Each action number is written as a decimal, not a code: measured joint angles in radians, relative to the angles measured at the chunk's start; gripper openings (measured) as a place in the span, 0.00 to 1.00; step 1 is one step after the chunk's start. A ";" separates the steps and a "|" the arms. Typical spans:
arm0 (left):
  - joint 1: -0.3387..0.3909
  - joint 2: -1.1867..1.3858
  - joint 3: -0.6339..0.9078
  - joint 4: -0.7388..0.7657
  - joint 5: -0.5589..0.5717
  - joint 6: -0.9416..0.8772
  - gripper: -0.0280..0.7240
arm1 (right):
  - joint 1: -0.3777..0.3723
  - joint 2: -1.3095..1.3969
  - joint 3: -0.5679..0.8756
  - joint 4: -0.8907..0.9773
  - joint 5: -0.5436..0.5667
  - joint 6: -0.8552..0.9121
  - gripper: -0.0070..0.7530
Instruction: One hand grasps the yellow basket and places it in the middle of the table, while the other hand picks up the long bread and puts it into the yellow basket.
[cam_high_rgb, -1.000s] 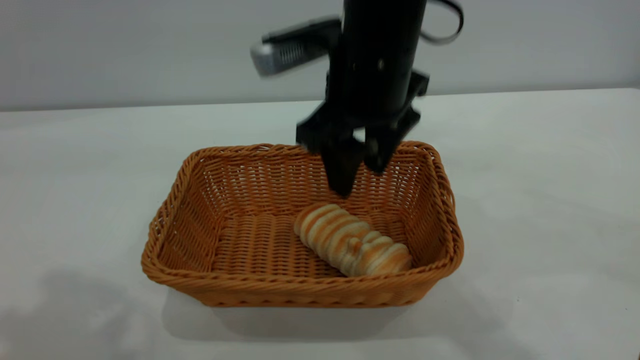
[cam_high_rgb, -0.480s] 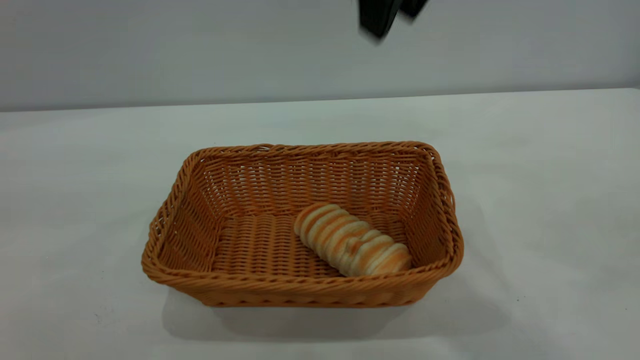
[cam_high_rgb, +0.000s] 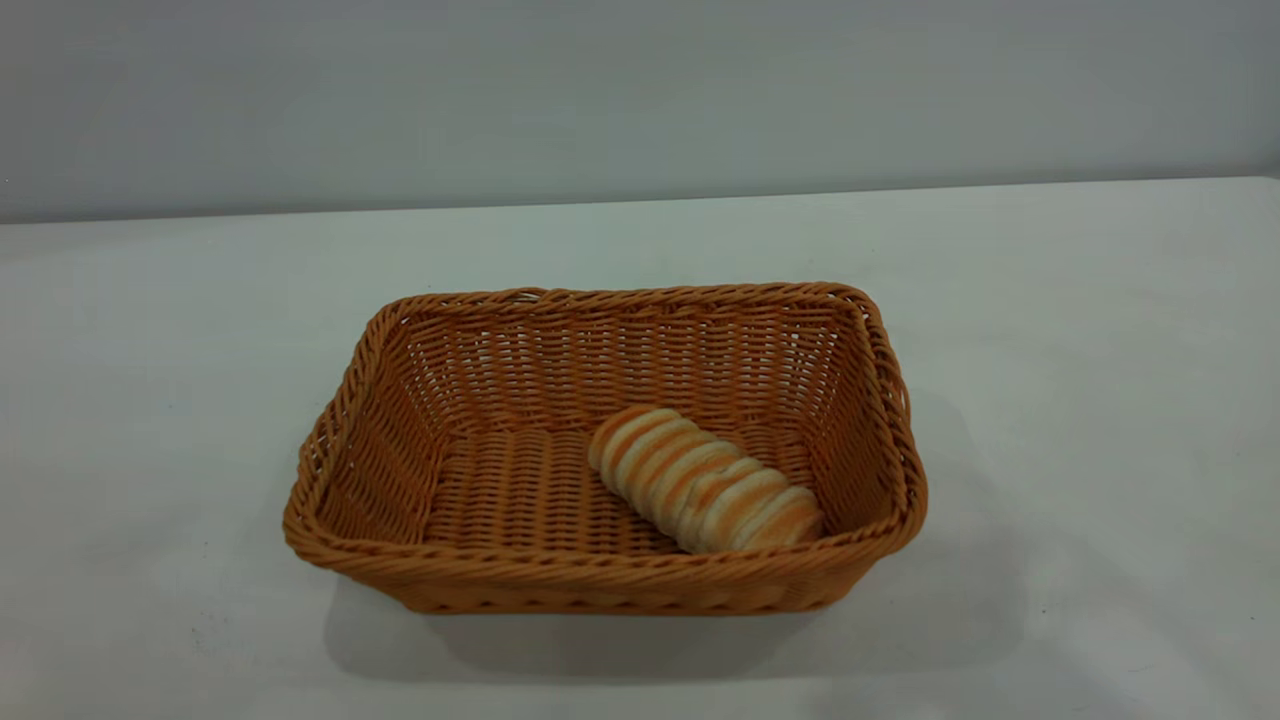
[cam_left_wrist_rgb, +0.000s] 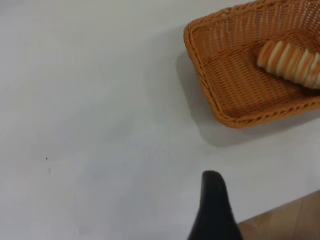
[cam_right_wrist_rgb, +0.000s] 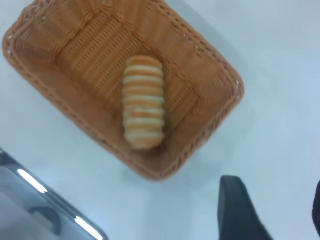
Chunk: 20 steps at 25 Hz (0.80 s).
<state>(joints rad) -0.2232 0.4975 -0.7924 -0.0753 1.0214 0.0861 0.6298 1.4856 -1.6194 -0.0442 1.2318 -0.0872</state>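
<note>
The yellow basket (cam_high_rgb: 400, 440) stands in the middle of the white table (cam_high_rgb: 1080, 330). The long bread (cam_high_rgb: 705, 480) lies slanted on the basket's floor, towards its right side. No gripper shows in the exterior view. In the left wrist view the basket (cam_left_wrist_rgb: 235, 75) with the bread (cam_left_wrist_rgb: 290, 60) is far from my left gripper (cam_left_wrist_rgb: 277, 200); one black finger (cam_left_wrist_rgb: 214, 205) shows and nothing is between the jaws. In the right wrist view my right gripper (cam_right_wrist_rgb: 275, 205) hovers open and empty high above the table, beside the basket (cam_right_wrist_rgb: 60, 45) and the bread (cam_right_wrist_rgb: 144, 102).
The table's front edge and a wooden floor (cam_left_wrist_rgb: 290, 220) show in the left wrist view, close to the left gripper. A dark shiny edge (cam_right_wrist_rgb: 35, 200) runs along one corner of the right wrist view.
The right arm's gripper, which was low over the basket above the bread, has risen straight up and left the exterior view. The bread and basket have not moved.
</note>
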 joint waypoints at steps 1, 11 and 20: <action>0.000 -0.013 0.000 0.000 0.012 0.000 0.81 | 0.000 -0.026 0.000 0.000 0.004 0.006 0.54; 0.000 -0.154 0.001 -0.001 0.134 0.000 0.81 | 0.000 -0.329 0.087 0.000 0.004 0.064 0.54; 0.000 -0.286 0.093 -0.002 0.140 0.000 0.81 | 0.000 -0.726 0.404 0.034 0.005 0.068 0.54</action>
<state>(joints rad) -0.2232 0.2120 -0.6994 -0.0773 1.1615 0.0861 0.6298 0.7596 -1.2151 -0.0104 1.2368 -0.0196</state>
